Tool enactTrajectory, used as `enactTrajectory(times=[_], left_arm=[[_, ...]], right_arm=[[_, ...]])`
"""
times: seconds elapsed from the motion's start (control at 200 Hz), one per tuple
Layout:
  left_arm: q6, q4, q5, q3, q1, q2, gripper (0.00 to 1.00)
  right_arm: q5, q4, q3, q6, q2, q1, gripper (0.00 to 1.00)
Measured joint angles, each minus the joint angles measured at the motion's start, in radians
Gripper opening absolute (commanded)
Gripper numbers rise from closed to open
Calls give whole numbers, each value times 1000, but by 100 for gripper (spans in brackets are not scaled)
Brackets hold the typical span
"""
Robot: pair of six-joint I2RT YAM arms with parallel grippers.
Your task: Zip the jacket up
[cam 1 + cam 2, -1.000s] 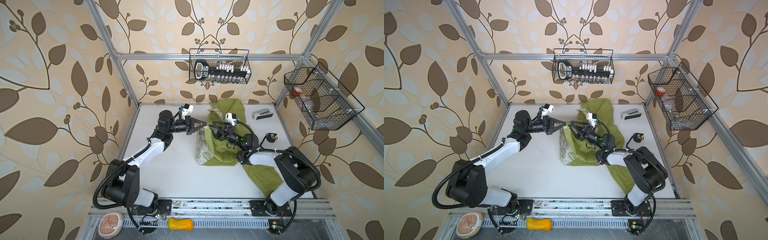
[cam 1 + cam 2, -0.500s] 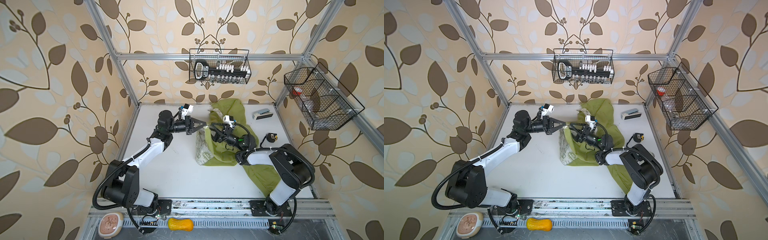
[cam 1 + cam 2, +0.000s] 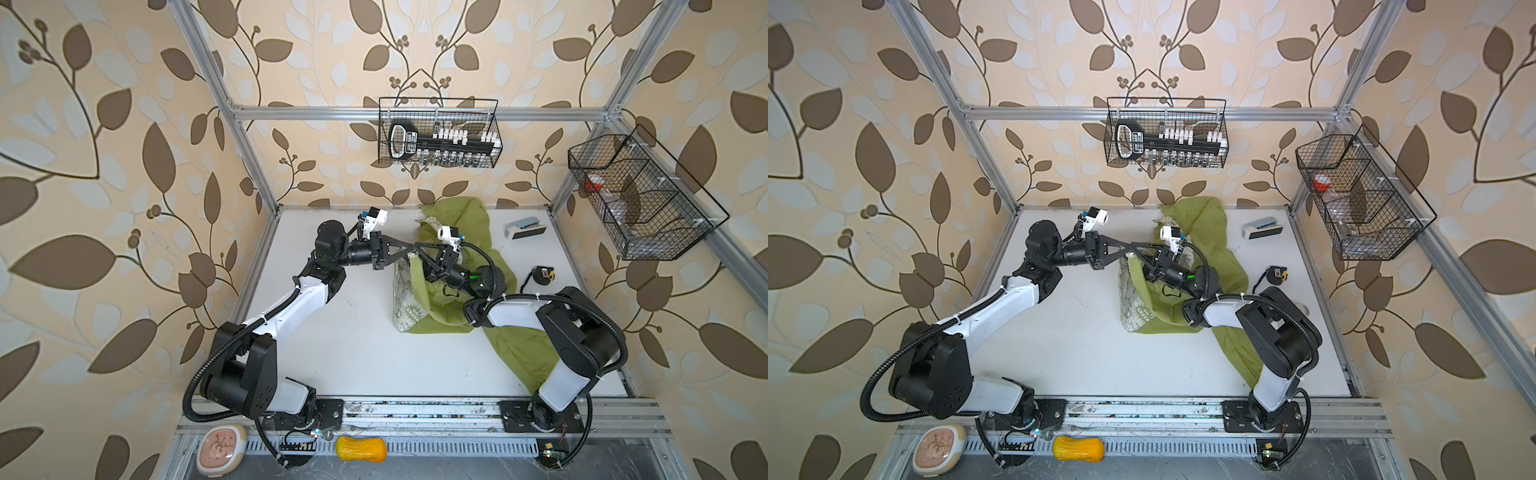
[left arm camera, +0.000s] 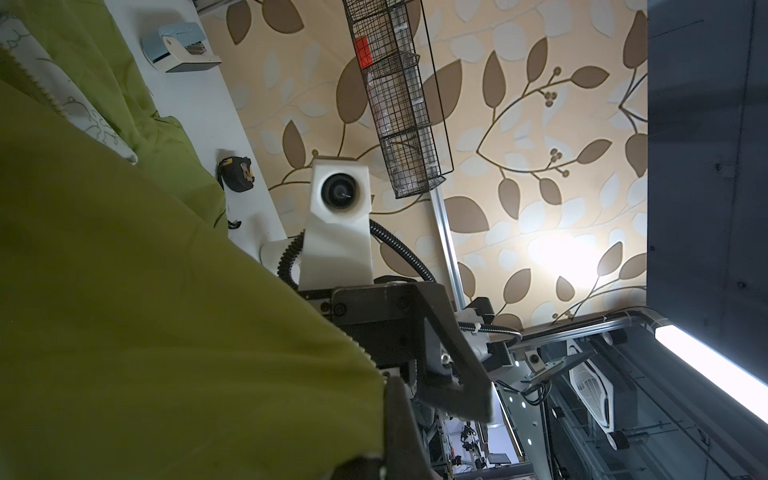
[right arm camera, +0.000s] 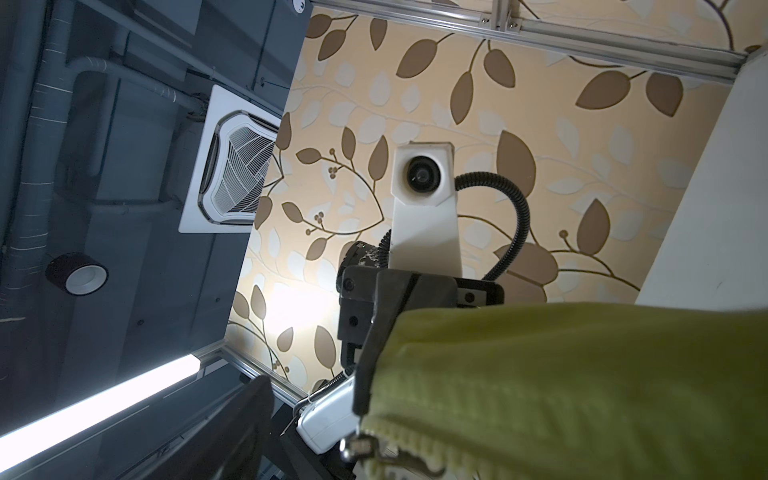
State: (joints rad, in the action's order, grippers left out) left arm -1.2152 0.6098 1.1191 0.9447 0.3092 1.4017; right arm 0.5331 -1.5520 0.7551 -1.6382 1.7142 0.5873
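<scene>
The olive-green jacket (image 3: 478, 232) (image 3: 1212, 232) lies crumpled at the table's back right, its white printed lining (image 3: 402, 303) turned out along its left side. My left gripper (image 3: 412, 251) (image 3: 1131, 252) is shut on a raised edge of the jacket, which fills the left and lower left of the left wrist view (image 4: 166, 332). My right gripper (image 3: 420, 259) (image 3: 1139, 262) faces it tip to tip, open, one finger (image 5: 232, 436) showing and the other hidden by fabric. The metal zip slider (image 5: 357, 449) and teeth hang at the fabric's edge between those fingers.
A grey-blue stapler-like device (image 3: 524, 227) and a tape measure (image 3: 543, 274) lie right of the jacket. Wire baskets hang on the back wall (image 3: 438, 137) and right wall (image 3: 640, 199). An orange object (image 3: 360, 449) lies by the front rail.
My right gripper has opened wider and edged left toward the left gripper's tip. The left gripper has kept its hold and place.
</scene>
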Motion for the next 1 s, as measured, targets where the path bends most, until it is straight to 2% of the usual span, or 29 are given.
enactTrajectory(times=[0.395,1.0], left_arm=[[1,0,0,5,0,-5,0],[4,-16,0,5,0,-8,0]], right_arm=[[1,0,-26,-11,-81,-36,82],[3,1,-77,-18,-104,-64,52]])
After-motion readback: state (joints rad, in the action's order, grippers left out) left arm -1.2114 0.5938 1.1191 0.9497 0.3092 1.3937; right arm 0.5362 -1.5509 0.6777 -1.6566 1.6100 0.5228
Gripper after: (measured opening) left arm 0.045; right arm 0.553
